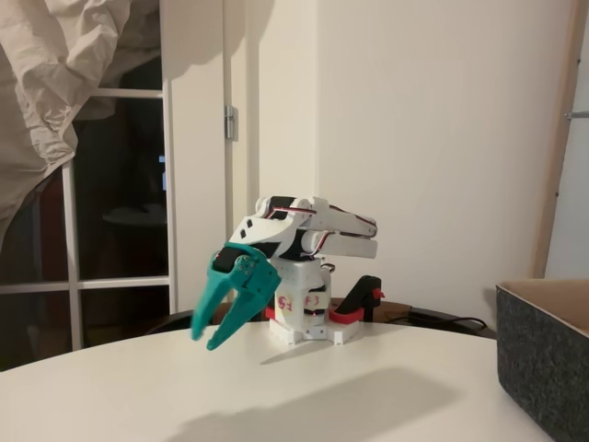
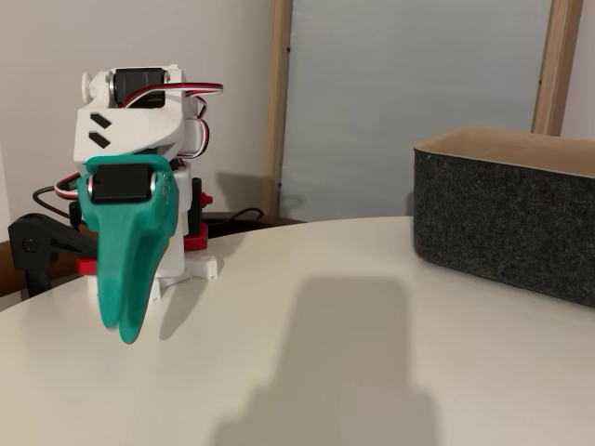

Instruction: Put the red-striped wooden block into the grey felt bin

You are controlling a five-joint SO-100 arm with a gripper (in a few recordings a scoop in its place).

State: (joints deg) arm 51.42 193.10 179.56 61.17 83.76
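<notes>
— Where is your gripper sitting at the moment?

— My teal gripper (image 1: 208, 339) hangs off the folded white arm (image 1: 313, 230), tips pointing down toward the white table (image 1: 368, 387) and hovering just above it. In a fixed view it leans down to the left of the arm's base (image 1: 308, 318); in the other (image 2: 125, 330) I see it nearly edge-on, in front of the base.

— Open or closed?

— A little parted. From the side, the two fingers (image 1: 247, 308) show a narrow gap between them that stays open at the tips. Nothing is between them. In the edge-on picture the fingers overlap, so I can't judge the gap there.

— And the grey felt bin?

— It stands on the table well apart from my gripper. In one picture its dark grey wall (image 1: 543, 354) comes in at the right edge, with a light tan inner rim along the top. In the other it (image 2: 507, 218) sits on the right side of the table, upright, its thick walls straight and the tan lining showing at the rim.

— The red-striped wooden block?

— I can't place it; the inside of the bin is hidden from both cameras.

— Anything else near you?

— A black and red clamp (image 1: 363, 304) holds the base to the table's edge, and the arm's shadow (image 2: 321, 372) falls across the tabletop.
</notes>
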